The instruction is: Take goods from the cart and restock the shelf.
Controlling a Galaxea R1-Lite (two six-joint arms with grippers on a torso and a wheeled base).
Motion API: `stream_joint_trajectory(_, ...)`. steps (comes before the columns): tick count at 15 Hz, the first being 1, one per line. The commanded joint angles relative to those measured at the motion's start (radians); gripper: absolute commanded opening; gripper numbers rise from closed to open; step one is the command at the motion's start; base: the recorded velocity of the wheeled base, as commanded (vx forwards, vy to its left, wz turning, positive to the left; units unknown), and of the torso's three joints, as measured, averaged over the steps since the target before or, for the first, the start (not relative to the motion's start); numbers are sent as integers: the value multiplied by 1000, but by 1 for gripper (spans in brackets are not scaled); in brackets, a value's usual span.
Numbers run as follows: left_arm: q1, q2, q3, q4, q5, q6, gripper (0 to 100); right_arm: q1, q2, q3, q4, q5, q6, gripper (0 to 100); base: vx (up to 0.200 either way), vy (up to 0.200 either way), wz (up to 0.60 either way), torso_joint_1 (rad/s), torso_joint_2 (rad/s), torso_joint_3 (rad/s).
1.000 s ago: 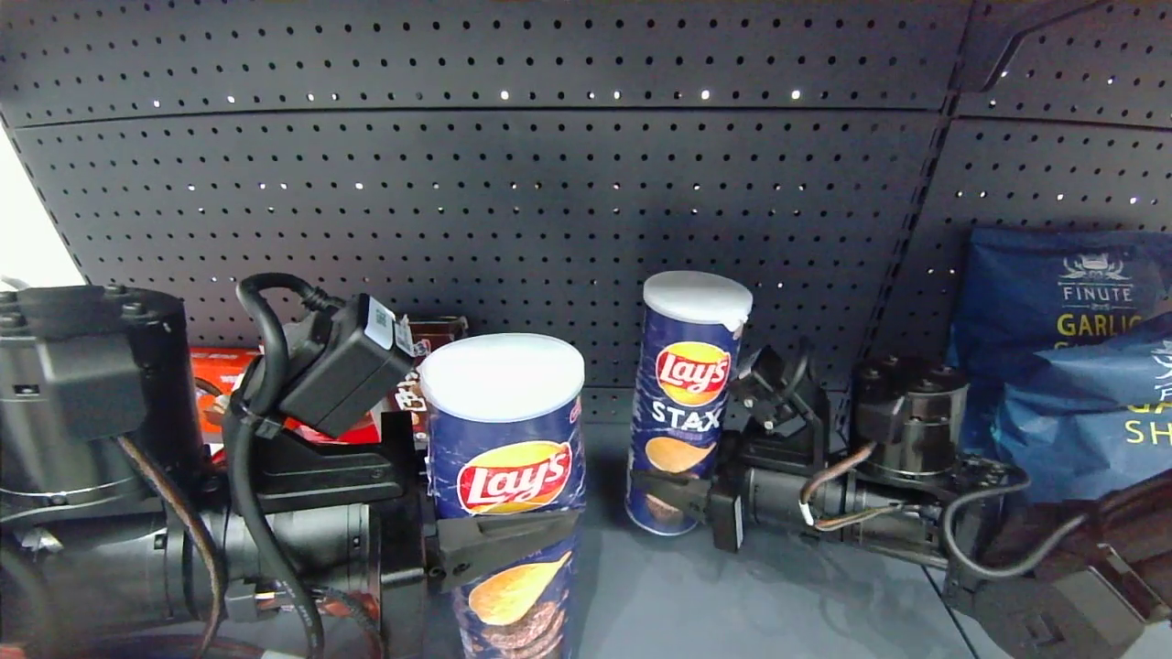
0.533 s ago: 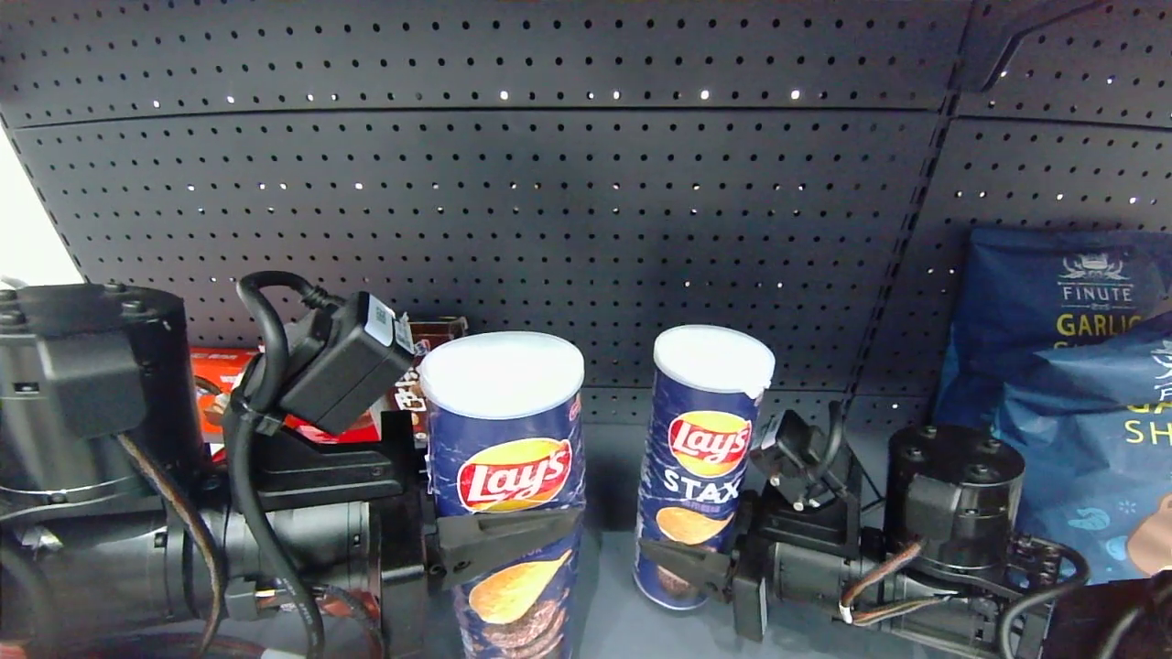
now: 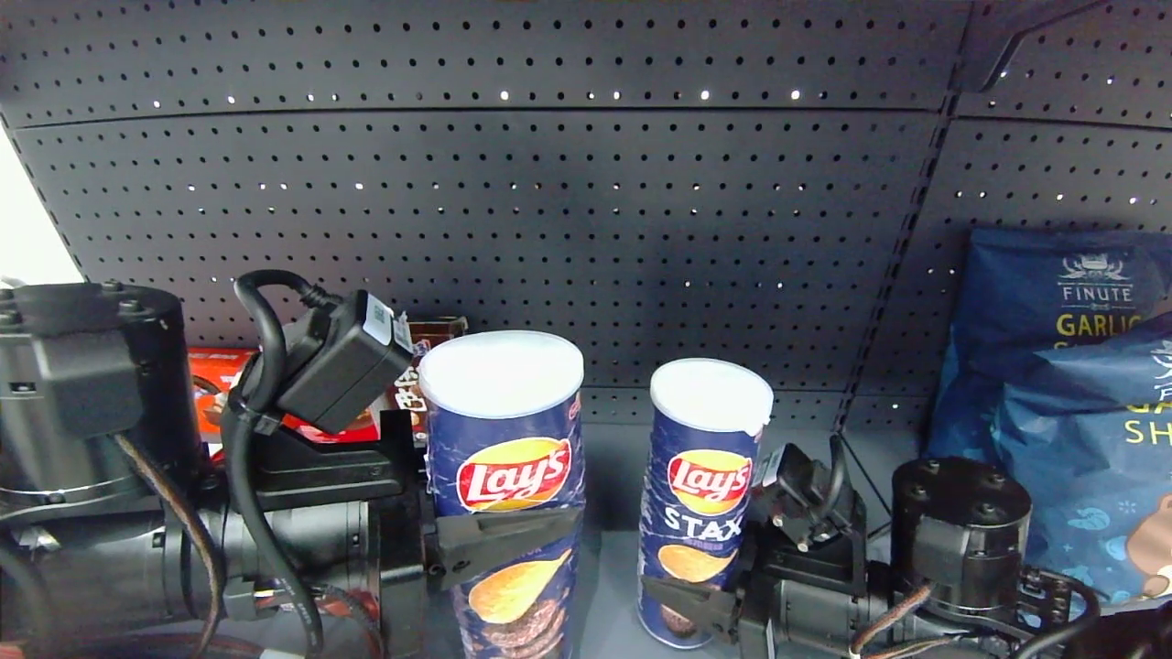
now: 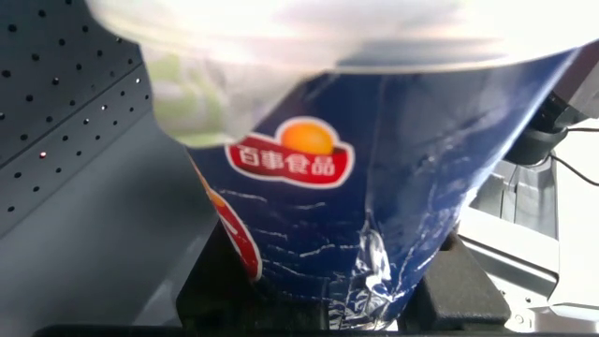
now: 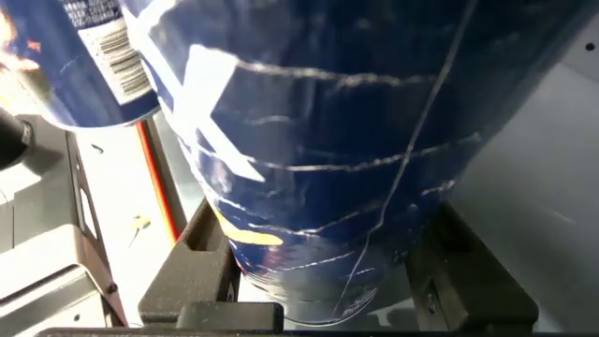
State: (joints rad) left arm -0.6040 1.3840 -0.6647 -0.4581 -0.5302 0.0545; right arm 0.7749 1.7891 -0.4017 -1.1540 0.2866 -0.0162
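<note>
Two blue chip cans with white lids stand over the grey shelf floor (image 3: 612,462). My left gripper (image 3: 502,542) is shut on the larger-looking, nearer can (image 3: 504,430), one dark finger crossing its front. In the left wrist view that can (image 4: 374,187) rises between both fingers (image 4: 217,285). My right gripper (image 3: 689,595) is shut on the second can (image 3: 707,476), low down on its body, to the right of the first. The right wrist view has this can (image 5: 328,159) clamped between two fingers (image 5: 192,267). Whether the nearer can's base touches the shelf is hidden.
A dark pegboard wall (image 3: 549,229) closes the shelf behind. Blue snack bags (image 3: 1071,366) stand at the right. A red box (image 3: 212,380) sits at the back left, partly behind my left arm. A gap of shelf floor lies between the cans.
My right gripper has carried its can from near the pegboard toward the front of the shelf and set it straighter. The left gripper and its can have stayed put.
</note>
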Motion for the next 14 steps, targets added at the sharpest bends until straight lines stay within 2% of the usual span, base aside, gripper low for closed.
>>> stream_joint_trajectory(1,0,0,0,-1,-1,1,0,0,-1,23,-6,0,-1,0,0,0,0,0,0,0)
stream_joint_trajectory(13,1,0,2,-1,-1,1,0,-22,-7,67,-21,3,-4,0,0,0,0,0,0,0)
stream_joint_trajectory(14,1,0,0,-1,-1,1,0,-22,-7,67,-19,3,-5,100,0,0,0,0,0,0)
